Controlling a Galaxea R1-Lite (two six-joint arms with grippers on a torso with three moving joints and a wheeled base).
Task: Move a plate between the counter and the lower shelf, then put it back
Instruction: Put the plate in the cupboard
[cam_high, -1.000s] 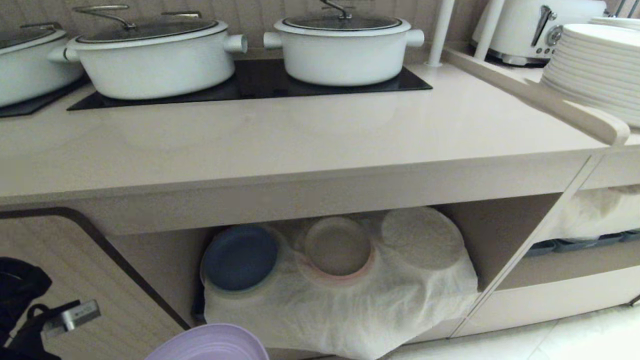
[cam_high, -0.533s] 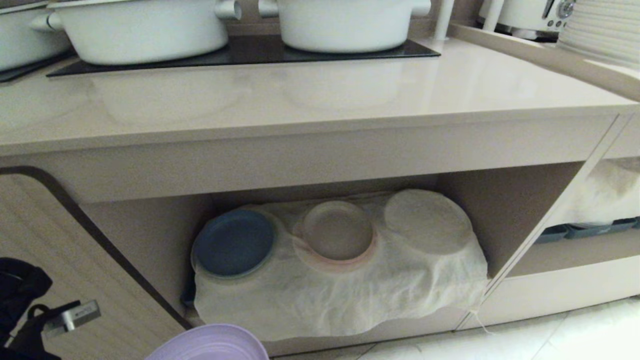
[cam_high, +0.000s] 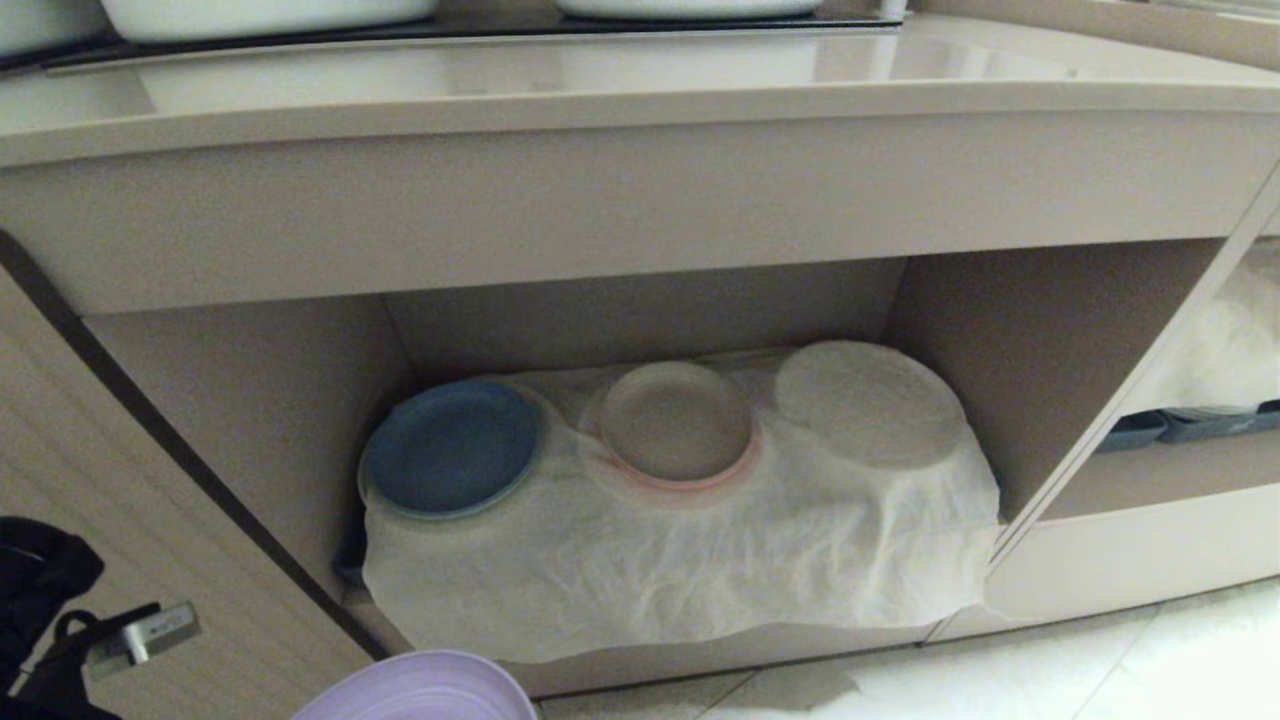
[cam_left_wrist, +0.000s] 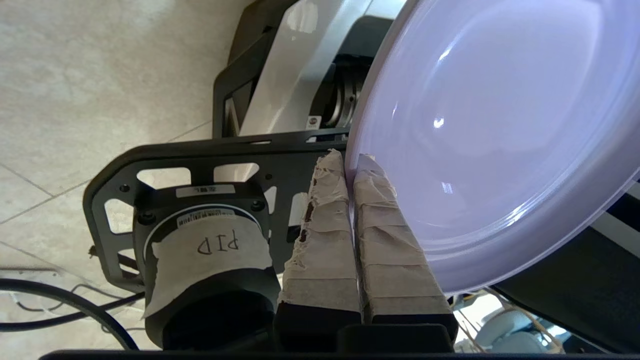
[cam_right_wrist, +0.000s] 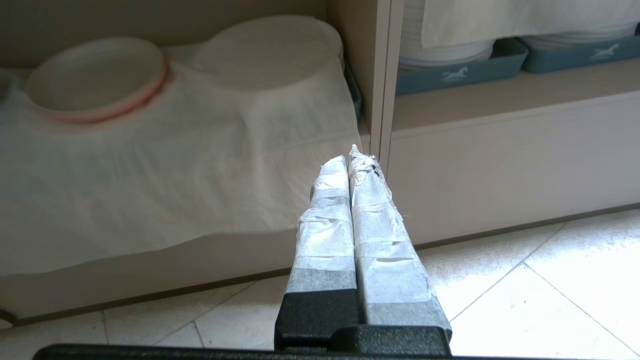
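The lavender plate (cam_left_wrist: 490, 135) hangs by its rim in my left gripper (cam_left_wrist: 350, 162), whose taped fingers are shut on it; its edge shows at the bottom of the head view as the plate (cam_high: 420, 690). Ahead is the lower shelf (cam_high: 650, 320), a beige cubby with a cream cloth (cam_high: 680, 570) draped over its front. The counter (cam_high: 600, 90) runs above it. My right gripper (cam_right_wrist: 352, 157) is shut on nothing, low above the floor beside the cubby's right divider.
On the cloth lie a blue plate (cam_high: 450, 448), a beige-pink plate (cam_high: 675, 425) and a cloth-covered round stack (cam_high: 865, 400). Grey-blue trays (cam_right_wrist: 460, 72) fill the cubby to the right. White pots (cam_high: 250, 15) stand on the hob. Tiled floor (cam_high: 1050, 670) lies below.
The whole head view has slid upward as the camera sank: stacked white plates and all but the pots' bottoms left the top, and the cubby now fills the middle. The held plate keeps its place.
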